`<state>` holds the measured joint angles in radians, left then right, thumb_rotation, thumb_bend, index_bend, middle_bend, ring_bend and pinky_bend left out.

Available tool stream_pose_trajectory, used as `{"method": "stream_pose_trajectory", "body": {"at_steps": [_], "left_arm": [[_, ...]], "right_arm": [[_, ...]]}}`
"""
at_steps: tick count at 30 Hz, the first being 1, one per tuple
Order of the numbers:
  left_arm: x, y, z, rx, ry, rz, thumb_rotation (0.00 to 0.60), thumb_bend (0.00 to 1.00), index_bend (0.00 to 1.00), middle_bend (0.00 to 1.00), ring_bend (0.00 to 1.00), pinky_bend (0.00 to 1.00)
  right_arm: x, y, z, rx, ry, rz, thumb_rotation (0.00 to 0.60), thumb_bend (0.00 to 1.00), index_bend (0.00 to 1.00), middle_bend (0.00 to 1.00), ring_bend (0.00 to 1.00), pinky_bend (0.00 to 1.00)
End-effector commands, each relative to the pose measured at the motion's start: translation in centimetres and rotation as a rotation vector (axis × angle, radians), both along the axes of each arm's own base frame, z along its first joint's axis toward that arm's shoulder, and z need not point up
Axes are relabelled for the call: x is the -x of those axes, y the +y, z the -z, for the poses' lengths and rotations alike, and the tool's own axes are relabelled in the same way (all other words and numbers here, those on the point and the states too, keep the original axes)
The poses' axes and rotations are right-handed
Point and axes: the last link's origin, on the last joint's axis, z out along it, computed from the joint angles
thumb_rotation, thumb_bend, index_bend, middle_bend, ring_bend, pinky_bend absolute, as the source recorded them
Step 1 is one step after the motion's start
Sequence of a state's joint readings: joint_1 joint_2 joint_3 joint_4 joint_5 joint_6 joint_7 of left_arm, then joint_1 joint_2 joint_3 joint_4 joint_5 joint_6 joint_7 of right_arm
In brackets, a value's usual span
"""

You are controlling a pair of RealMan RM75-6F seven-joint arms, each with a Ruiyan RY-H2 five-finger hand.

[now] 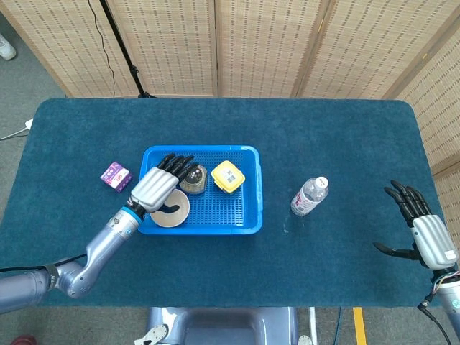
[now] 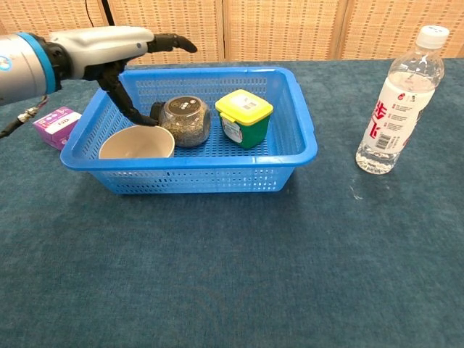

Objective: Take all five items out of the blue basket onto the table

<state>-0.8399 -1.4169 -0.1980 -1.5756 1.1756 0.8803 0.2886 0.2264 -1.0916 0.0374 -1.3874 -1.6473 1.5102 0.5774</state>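
Observation:
The blue basket [image 1: 248, 194] [image 2: 297, 148] holds a cream bowl [image 1: 172, 214] [image 2: 136, 143], a dark-lidded glass jar [image 1: 194, 180] [image 2: 184, 119] lying on its side, and a yellow-lidded green container [image 1: 228, 176] [image 2: 243, 117]. My left hand [image 1: 156, 187] [image 2: 109, 45] hovers open above the basket's left half, over the bowl, its thumb hanging beside the jar. A purple box [image 1: 115, 176] [image 2: 56, 124] lies on the table left of the basket. A water bottle [image 1: 309, 196] [image 2: 400, 101] stands to the basket's right. My right hand [image 1: 424, 231] is open at the table's right edge.
The blue table [image 1: 323, 144] spreads wide around the basket. Wicker screens [image 1: 273, 43] stand behind the far edge. A black stand pole [image 1: 118, 43] rises at the back left.

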Motion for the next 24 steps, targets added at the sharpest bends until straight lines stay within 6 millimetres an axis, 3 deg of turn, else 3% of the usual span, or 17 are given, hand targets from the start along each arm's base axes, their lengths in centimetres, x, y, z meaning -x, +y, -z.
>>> {"method": "stream_pose_trajectory", "body": {"at_steps": [1, 6, 24], "left_arm": [[-1.9, 0.2, 2.0, 0.025, 0.025, 0.021, 0.600, 0.17, 0.00, 0.00, 0.00, 0.00], [-2.9, 0.7, 3.6, 0.025, 0.054, 0.010, 0.600, 0.18, 0.00, 0.00, 0.00, 0.00], [-2.0, 2.9, 5.3, 0.017, 0.035, -0.139, 0.600, 0.19, 0.00, 0.00, 0.00, 0.00]], "right_arm": [[0.0, -0.1, 0.0, -0.002, 0.000, 0.002, 0.600, 0.00, 0.00, 0.00, 0.00, 0.00], [0.1, -0.1, 0.0, -0.002, -0.004, 0.006, 0.600, 0.00, 0.00, 0.00, 0.00, 0.00], [0.4, -0.6, 0.5, -0.022, 0.005, 0.016, 0.600, 0.00, 0.00, 0.00, 0.00, 0.00]]}}
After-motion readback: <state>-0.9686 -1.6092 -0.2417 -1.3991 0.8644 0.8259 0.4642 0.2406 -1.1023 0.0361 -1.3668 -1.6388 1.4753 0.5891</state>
